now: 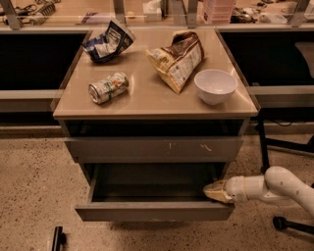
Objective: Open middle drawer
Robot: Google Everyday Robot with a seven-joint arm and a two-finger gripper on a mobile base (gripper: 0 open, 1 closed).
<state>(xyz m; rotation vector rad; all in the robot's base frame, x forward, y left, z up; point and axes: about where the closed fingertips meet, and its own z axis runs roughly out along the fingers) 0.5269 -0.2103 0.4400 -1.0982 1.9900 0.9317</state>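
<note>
This seems to be a lab or office workroom: a speckled hard floor [29, 186], a grey metal drawer cabinet [122, 149] with a beige bench [147, 98] top, and cables [29, 10] lying on the counter behind. The gripper [212, 191] is at the right side of the open middle drawer [152, 211].

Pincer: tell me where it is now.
In the camera view the pincer is low on the right, at the right front corner of the open middle drawer.

White bowl [215, 86], soda can [108, 87], brown bag [177, 61], blue bag [108, 41]
</note>
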